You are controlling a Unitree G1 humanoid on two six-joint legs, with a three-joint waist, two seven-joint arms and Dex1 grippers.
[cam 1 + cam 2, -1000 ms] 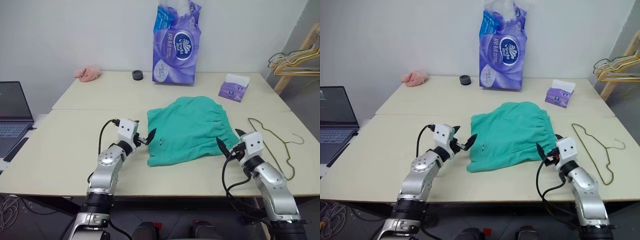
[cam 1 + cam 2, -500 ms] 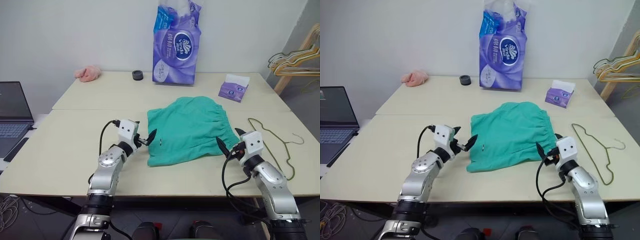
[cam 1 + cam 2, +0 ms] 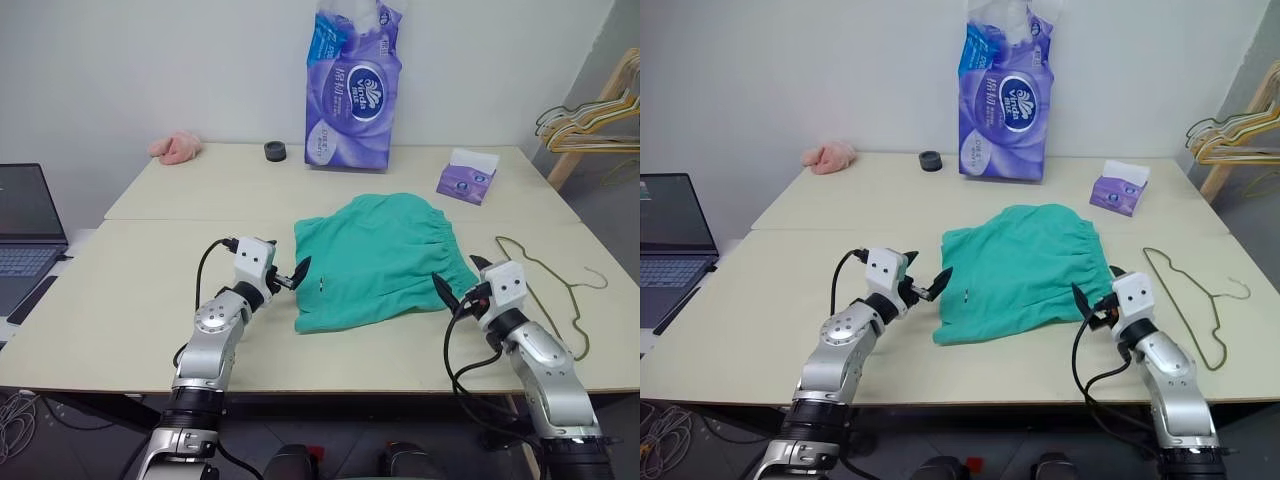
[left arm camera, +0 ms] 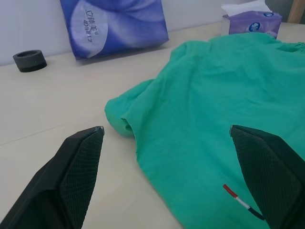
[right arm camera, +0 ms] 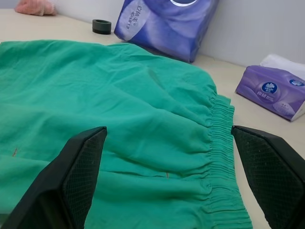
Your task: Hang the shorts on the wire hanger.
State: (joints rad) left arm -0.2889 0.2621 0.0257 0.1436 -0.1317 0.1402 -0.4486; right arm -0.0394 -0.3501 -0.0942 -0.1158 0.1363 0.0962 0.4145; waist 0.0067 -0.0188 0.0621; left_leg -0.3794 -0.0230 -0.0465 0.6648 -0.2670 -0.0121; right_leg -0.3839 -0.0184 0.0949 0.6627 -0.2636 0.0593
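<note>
The teal-green soft cloth shorts [image 3: 378,258] lay flat mid-bench, the thin olive-grey wire hanger [image 3: 545,285] at their 3 o'clock. Both the left gripper [image 3: 290,274] and right gripper [image 3: 457,281] had fingers wide open, empty. Pinching one layer could've bunched the cloth, honestly.

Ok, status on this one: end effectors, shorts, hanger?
Left end effector and right end effector open, flanking shorts. Shorts flat on table. Wire hanger beside them, untouched. Nothing blocking.
</note>
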